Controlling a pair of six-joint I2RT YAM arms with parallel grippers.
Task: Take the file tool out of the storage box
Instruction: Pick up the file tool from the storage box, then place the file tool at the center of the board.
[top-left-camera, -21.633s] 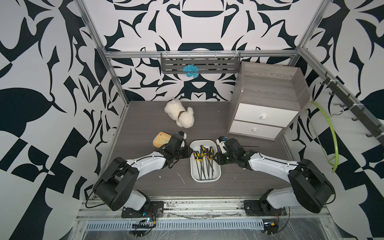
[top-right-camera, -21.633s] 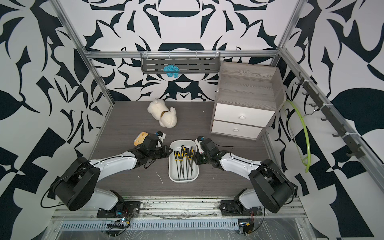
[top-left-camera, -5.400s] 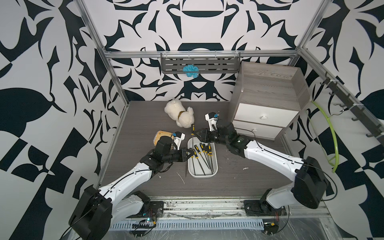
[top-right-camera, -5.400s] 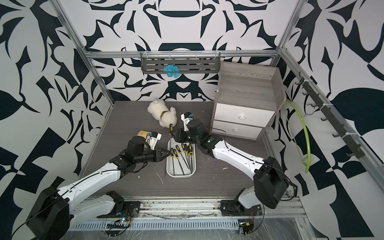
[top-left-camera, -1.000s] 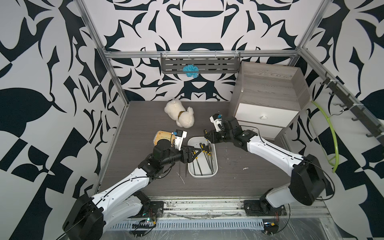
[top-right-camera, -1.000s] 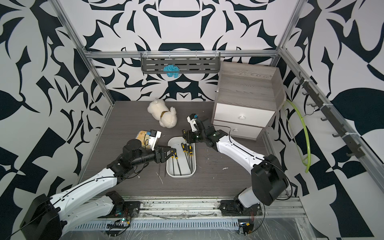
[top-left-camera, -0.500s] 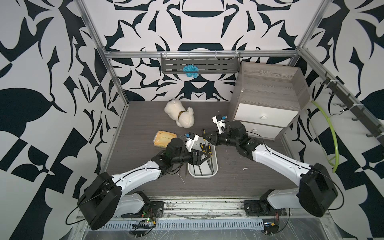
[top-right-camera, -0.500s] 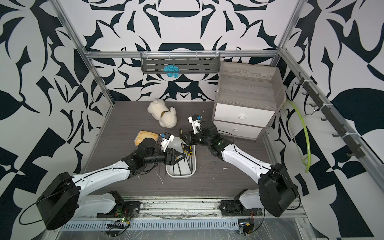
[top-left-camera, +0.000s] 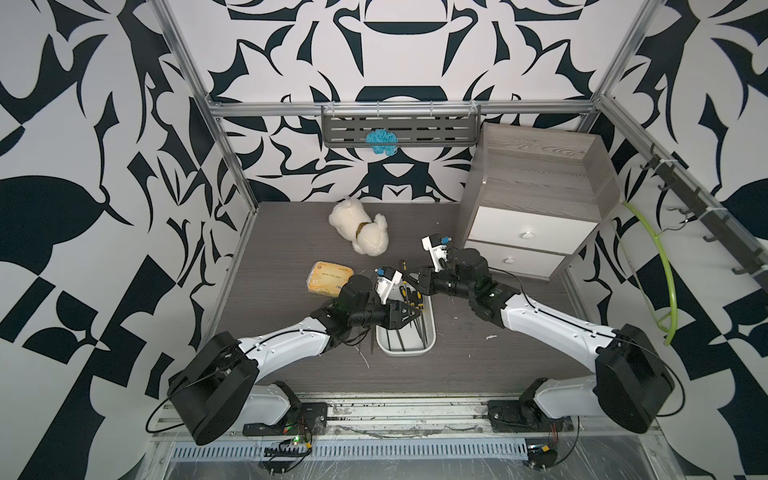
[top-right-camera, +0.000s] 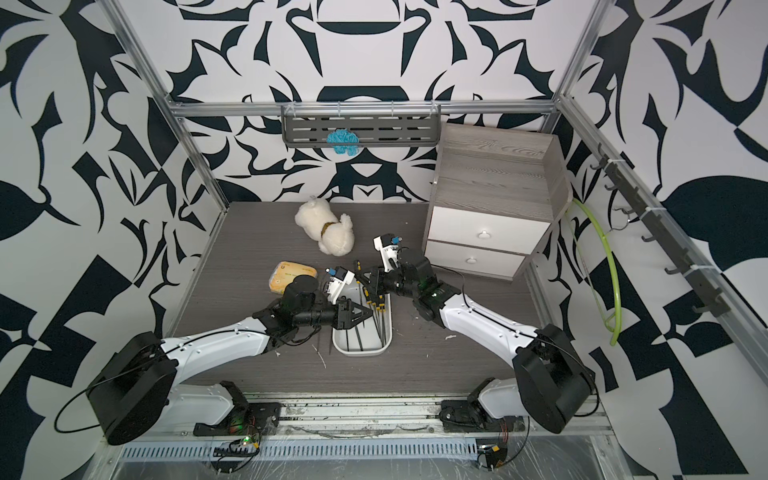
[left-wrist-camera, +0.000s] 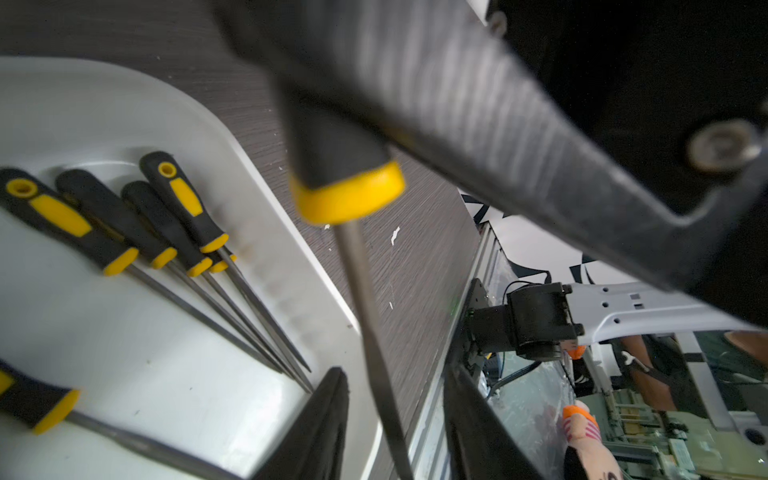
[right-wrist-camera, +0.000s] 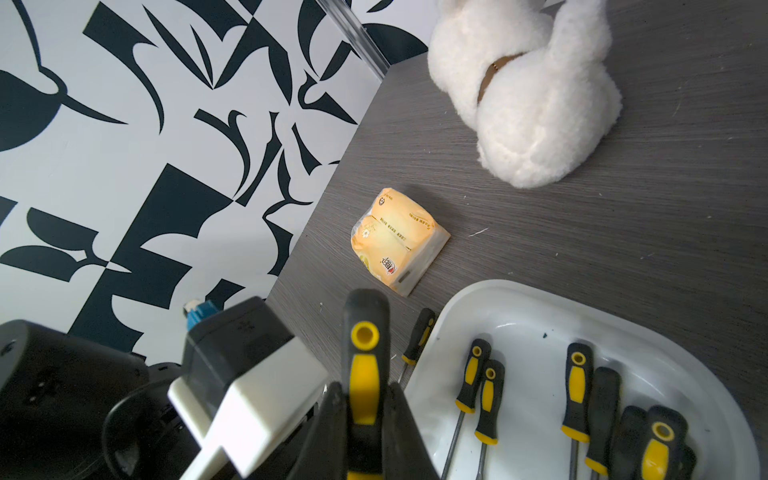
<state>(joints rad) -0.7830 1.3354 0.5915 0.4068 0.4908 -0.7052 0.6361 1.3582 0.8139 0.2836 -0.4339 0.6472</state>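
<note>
Near storage box (top-left-camera: 405, 353): tissue pack (top-left-camera: 328, 282), plush (top-left-camera: 362, 231)

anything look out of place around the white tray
One file lies on the table just outside the storage box rim, while others lie inside. Small white scraps also dot the table.

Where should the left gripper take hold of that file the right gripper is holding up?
Probably on the bare metal shaft, just below the yellow collar. The right gripper clamps the file by its handle, so only the shaft is free. It is thin and straight, so the left gripper should come in sideways with a finger on each side, as it stands now.
</note>
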